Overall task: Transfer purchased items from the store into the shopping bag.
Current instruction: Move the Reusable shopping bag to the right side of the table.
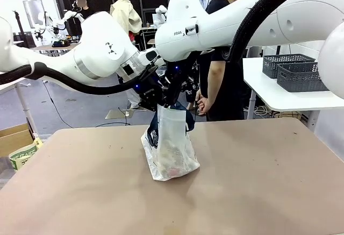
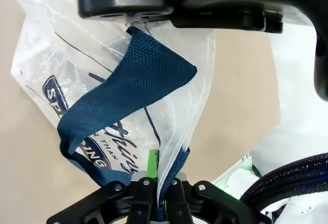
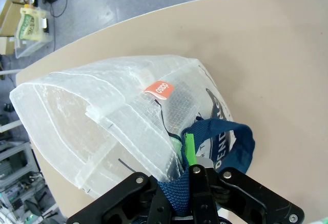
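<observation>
The shopping bag (image 1: 172, 143), translucent white with navy strap handles, stands upright at the table's middle. Reddish and pale purchased items (image 1: 173, 166) show faintly through its lower wall. Both arms meet just above its mouth. My left gripper (image 2: 159, 185) is shut on the bag's plastic rim (image 2: 177, 147) and on navy strap beneath it; a loose handle loop (image 2: 138, 88) hangs in front. My right gripper (image 3: 188, 175) is shut on the other navy handle (image 3: 233, 144). In the front view the left gripper (image 1: 152, 96) and right gripper (image 1: 176, 87) sit close together. The store is out of view on this table.
A person in a black shirt (image 1: 220, 57) stands behind the far edge. Two dark grey slotted baskets (image 1: 295, 71) rest on a white side table at back right. A cardboard box with a green-printed pack (image 1: 21, 153) sits on the floor at left. Bare tabletop (image 1: 258, 181) surrounds the bag.
</observation>
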{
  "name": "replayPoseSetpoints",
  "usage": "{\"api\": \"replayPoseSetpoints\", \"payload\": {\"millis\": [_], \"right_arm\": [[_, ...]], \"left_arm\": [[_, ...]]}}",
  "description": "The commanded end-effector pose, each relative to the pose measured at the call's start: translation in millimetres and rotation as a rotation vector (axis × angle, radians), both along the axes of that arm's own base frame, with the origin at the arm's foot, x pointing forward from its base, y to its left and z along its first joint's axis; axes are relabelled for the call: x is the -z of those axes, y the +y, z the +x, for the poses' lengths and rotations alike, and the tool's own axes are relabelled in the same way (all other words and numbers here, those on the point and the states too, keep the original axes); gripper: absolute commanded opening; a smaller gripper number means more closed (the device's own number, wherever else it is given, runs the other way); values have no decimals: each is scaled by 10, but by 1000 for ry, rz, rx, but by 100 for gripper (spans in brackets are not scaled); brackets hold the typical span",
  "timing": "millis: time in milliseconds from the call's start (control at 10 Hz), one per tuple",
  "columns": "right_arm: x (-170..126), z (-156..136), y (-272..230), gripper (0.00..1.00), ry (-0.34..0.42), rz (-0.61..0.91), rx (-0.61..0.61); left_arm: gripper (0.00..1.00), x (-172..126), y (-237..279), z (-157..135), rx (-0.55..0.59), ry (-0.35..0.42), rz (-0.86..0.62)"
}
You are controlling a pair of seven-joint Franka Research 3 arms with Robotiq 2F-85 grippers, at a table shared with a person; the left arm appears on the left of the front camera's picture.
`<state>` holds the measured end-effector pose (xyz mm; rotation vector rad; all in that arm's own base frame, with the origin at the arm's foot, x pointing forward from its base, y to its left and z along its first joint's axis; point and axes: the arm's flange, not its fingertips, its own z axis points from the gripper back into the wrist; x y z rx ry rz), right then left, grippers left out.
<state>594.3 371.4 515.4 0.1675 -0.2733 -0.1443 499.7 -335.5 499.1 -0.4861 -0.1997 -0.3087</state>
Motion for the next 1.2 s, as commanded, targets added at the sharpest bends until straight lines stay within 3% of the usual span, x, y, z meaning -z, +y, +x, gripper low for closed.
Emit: {"api": "replayPoseSetpoints", "payload": {"millis": [0, 300, 400, 800, 1100], "right_arm": [[-13, 5, -9, 0, -4, 5, 1], [-6, 2, -1, 3, -1, 1, 0], [-27, -22, -22, 22, -18, 25, -11], [-158, -37, -286, 97, -63, 94, 10], [-266, -4, -687, 100, -83, 102, 66]], "left_arm": [[0, -36, 87, -63, -18, -26, -4], [0, -97, 195, -56, 14, -77, -15], [0, -30, 52, -1, -7, -7, 1], [0, -30, 52, -1, -7, -7, 1], [0, -30, 52, -1, -7, -7, 1]]}}
